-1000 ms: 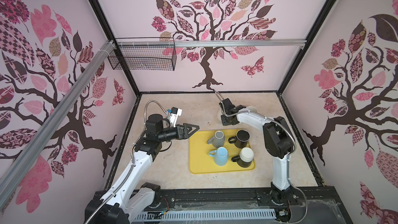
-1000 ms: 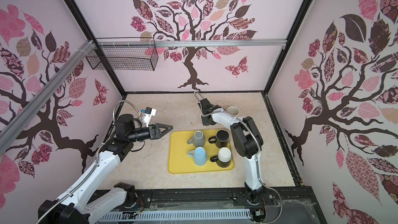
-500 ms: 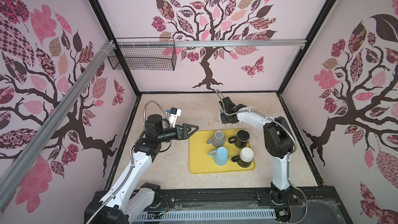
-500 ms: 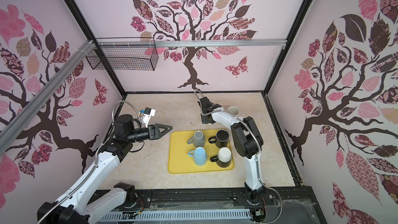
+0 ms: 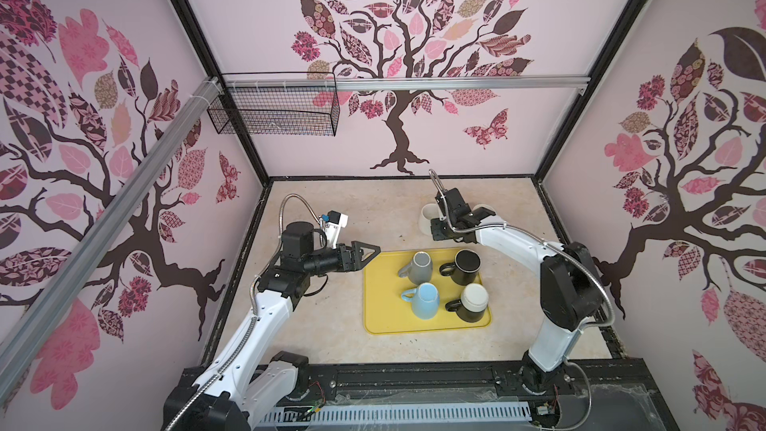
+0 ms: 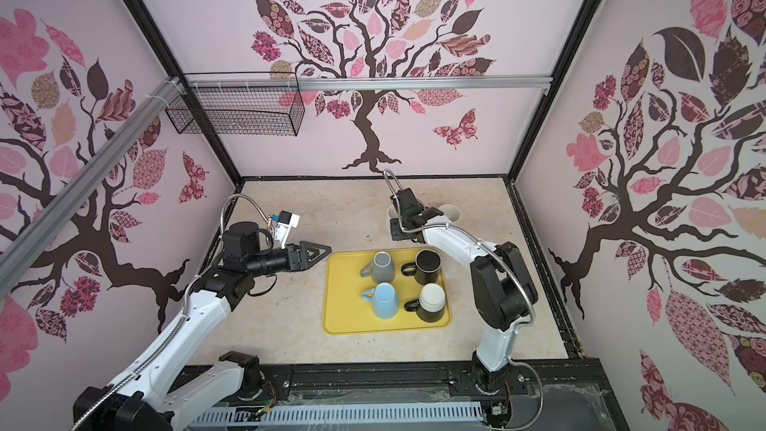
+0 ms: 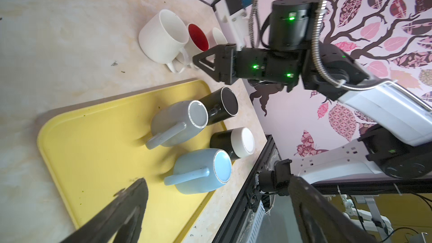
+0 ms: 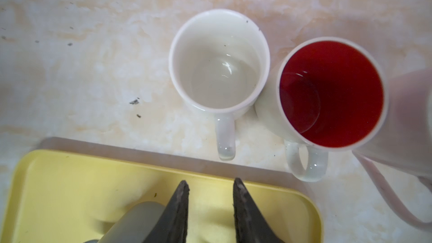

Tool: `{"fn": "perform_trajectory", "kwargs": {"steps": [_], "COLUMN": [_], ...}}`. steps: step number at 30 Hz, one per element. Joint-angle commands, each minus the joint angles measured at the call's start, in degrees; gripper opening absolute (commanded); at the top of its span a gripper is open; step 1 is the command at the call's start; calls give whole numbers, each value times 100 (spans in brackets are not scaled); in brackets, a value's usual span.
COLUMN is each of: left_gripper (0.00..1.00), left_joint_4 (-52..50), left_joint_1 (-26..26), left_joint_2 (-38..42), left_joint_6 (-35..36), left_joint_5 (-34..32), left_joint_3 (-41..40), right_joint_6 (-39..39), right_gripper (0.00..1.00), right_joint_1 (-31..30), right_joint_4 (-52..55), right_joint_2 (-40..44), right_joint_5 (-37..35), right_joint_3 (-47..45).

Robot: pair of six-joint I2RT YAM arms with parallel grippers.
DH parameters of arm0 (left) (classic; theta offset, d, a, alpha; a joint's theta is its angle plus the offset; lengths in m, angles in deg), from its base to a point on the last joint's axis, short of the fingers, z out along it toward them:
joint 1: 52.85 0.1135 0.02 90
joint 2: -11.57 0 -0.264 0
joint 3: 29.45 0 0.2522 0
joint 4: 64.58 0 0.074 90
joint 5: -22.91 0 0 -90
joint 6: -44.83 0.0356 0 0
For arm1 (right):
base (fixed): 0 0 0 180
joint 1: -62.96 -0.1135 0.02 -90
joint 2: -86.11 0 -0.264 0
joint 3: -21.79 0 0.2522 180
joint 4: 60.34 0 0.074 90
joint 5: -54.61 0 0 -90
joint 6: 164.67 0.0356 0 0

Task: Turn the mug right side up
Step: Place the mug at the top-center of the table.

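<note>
In both top views the left gripper (image 5: 371,252) hovers beside the far left corner of the yellow tray (image 5: 381,313), on which four mugs stand bottom-up: a grey mug (image 5: 419,269), a black mug (image 5: 466,267), a blue mug (image 5: 427,302) and a two-tone mug (image 5: 472,304) with a black body and white base. The right gripper (image 5: 435,230) hangs beyond the tray's far edge, close to the white mug (image 5: 427,217), which stands on the table (image 5: 331,209) and is partly covered by the arm in a top view (image 6: 393,212). In the left wrist view the left gripper's fingers (image 7: 131,206) stand wide apart with nothing between them. Across the tray (image 7: 93,136) the right gripper's tip reaches the handle of the white mug (image 7: 163,36), though whether it touches cannot be told from this angle. A red-lined mug (image 7: 198,37) stands upright just beside it. In the right wrist view the right gripper's fingers (image 8: 180,206) are a little apart and hold nothing, poised over the tray's far rim (image 8: 70,160) and above the grey mug (image 8: 135,223). The white mug (image 8: 217,66) sits mouth-up on the table just past that rim, its handle pointing toward the tray, with the red-lined mug (image 8: 327,94) just beside it and a blurred pale mug (image 8: 409,118) at the frame's edge
</note>
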Motion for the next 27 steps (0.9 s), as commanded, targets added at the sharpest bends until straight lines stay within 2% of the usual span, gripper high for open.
{"fn": "perform_trajectory", "kwargs": {"steps": [1,7,9,12,13,17,20,27], "left_gripper": [97,97,97,97,97,97,97,94], "left_joint_4": [-281,-1043,-1272,-1875,-1998,-2403,-2478,-2142], "left_joint_1": [11,-211,-312,-585,-606,-624,-634,-819], "left_joint_2": [-85,-397,-535,-970,-1102,-1876,-2266,-2176], "left_joint_6": [383,917,1147,1660,1742,1987,2140,2357], "left_joint_5": [-294,-1191,-1654,-2692,-2834,-3010,-2850,-2626], "left_joint_3": [419,1235,1591,2347,2534,3274,3451,2616], "right_joint_6": [19,86,101,69,69,162,113,168], "right_gripper": [35,35,35,35,35,35,35,37], "right_joint_1": [-292,-642,-651,-656,-654,-654,-650,-658], "right_joint_4": [-313,-683,-737,-888,-910,-1107,-1110,-1322], "right_joint_2": [459,704,705,696,687,728,764,1237], "right_joint_5": [209,486,525,525,545,700,600,477], "right_joint_3": [28,-95,-87,-152,-167,-386,-490,-985]}}
